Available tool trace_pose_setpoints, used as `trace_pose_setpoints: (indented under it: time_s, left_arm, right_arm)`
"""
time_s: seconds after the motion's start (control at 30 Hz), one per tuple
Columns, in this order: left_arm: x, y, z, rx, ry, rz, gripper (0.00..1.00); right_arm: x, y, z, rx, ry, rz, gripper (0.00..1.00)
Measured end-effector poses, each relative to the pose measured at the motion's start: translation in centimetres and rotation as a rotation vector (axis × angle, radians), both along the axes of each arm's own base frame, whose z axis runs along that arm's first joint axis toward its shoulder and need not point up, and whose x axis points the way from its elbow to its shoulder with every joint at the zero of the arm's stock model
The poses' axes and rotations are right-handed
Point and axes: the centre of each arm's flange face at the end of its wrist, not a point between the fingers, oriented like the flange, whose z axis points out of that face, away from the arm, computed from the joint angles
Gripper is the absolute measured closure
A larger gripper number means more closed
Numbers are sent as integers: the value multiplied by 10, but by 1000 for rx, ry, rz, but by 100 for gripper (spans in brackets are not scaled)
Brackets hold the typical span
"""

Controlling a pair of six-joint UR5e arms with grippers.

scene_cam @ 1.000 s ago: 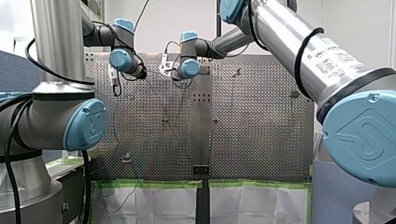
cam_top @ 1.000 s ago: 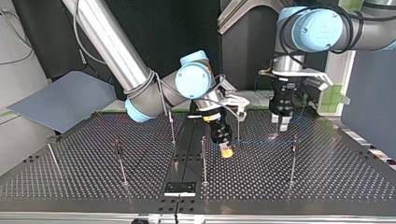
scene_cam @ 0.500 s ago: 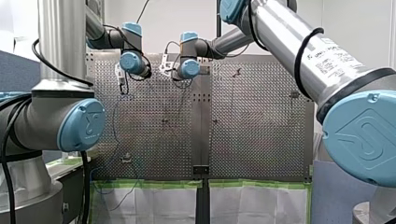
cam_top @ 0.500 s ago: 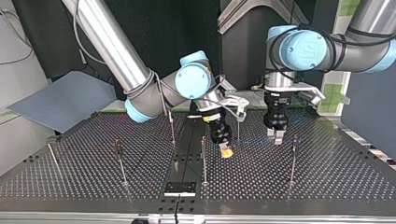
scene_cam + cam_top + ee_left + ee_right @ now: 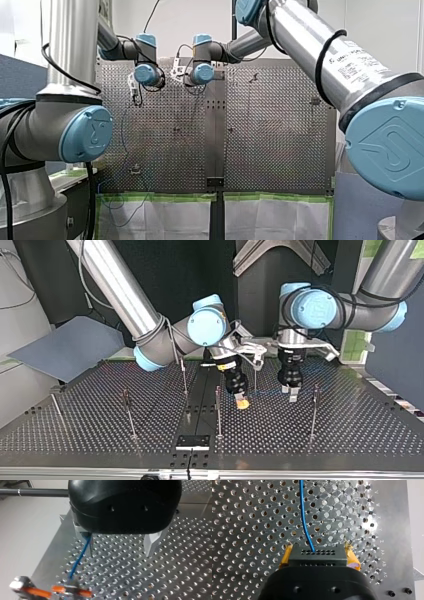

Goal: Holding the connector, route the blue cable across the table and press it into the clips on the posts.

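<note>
My right gripper (image 5: pixel 319 553) is shut on a black connector (image 5: pixel 317 558) between its yellow pads (image 5: pixel 352 560). The blue cable (image 5: pixel 303 517) leaves the connector and runs ahead over the perforated table. In the top view my right gripper (image 5: pixel 242 401) hovers low near the table's middle. My left gripper (image 5: pixel 291 394) hangs just to its right, pointing down. In the left wrist view my left gripper (image 5: pixel 120 554) stands open. The blue cable (image 5: pixel 80 556) passes close beside one of its fingers (image 5: pixel 87 536), with nothing gripped between them.
Several thin posts stand on the table, such as those at the top view's left (image 5: pixel 129 412), middle (image 5: pixel 218 410) and right (image 5: pixel 313 410). Slack cable (image 5: pixel 120 210) hangs over the table's near edge in the front view. A grey sheet (image 5: pixel 70 347) lies beyond the table.
My left arm has swung toward my right gripper, leftward in the top view, and come lower over the table. My right arm and the connector have stayed put.
</note>
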Motion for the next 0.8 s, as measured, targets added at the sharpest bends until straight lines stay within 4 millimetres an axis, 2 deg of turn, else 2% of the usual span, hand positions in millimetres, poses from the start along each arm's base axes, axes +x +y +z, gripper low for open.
trace_pose_setpoints:
  time_s: [0.3,0.37,0.4,0.47,0.5,0.53,0.57,0.6,0.63,0.8]
  left_arm:
    - [5,4,-2,-9,-7,8,0]
    - [5,4,-2,-18,-7,8,25]
    - [5,4,-2,-24,-7,8,25]
    - [5,4,-2,-32,-7,8,66]
    - [4,4,-3,-37,-6,11,66]
    - [4,4,-3,-40,-4,14,82]
    - [4,4,-3,-43,-2,18,92]
    - [3,4,-3,-45,1,23,92]
    - [3,4,-4,-46,3,28,100]
    - [0,4,-6,-49,21,43,100]
  right_arm:
    - [0,-1,0,0,0,0,100]
    - [-1,-1,0,0,0,0,100]
    - [-1,-1,0,0,0,-1,100]
    - [-1,-2,0,0,0,-1,100]
    - [-1,-2,0,0,0,-1,100]
    - [-1,-2,0,1,0,-1,100]
    - [-1,-2,0,1,0,-1,100]
    - [-1,-2,0,1,0,-1,100]
    - [-1,-2,0,1,-1,-1,100]
    - [-1,-2,0,2,-1,-1,100]
